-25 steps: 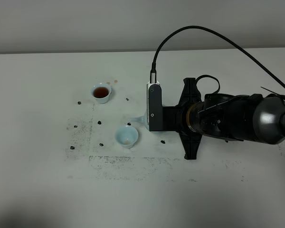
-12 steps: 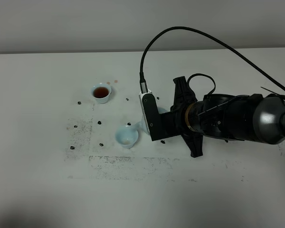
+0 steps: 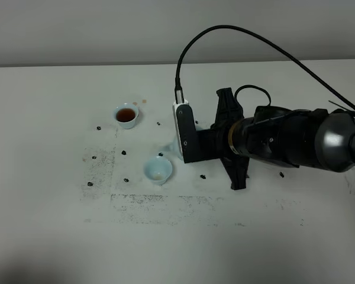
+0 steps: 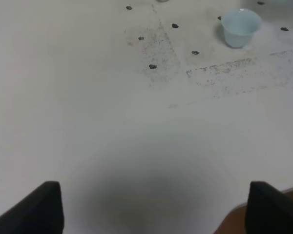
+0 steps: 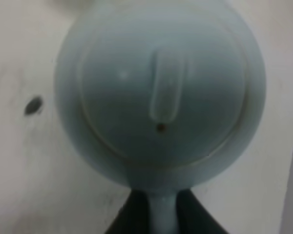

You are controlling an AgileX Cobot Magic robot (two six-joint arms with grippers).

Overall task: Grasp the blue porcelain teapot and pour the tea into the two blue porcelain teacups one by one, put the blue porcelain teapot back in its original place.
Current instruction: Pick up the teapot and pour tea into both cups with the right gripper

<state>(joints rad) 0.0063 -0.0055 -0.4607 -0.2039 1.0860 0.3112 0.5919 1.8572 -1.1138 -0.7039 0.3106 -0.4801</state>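
The blue porcelain teapot [image 5: 161, 92] fills the right wrist view from above, its lid and small knob facing the camera. My right gripper [image 5: 158, 214] is shut on its loop handle. In the exterior high view my right arm [image 3: 272, 142] covers the teapot, and only a pale bit by the spout [image 3: 173, 144] shows. One teacup [image 3: 125, 115] holds dark tea. The other teacup [image 3: 158, 170] [image 4: 240, 27] sits just left of the spout and looks nearly empty. My left gripper [image 4: 156, 209] is open over bare table, far from both cups.
The white table [image 3: 47, 207] has smudged grey markings and small dark specks [image 3: 124, 152] around the cups. A black cable [image 3: 236, 35] arcs above the right arm. The wall rises behind the table's far edge.
The right wrist rolled and dipped toward the near teacup half a second ago, then drew back up and away. Both cups stayed put.
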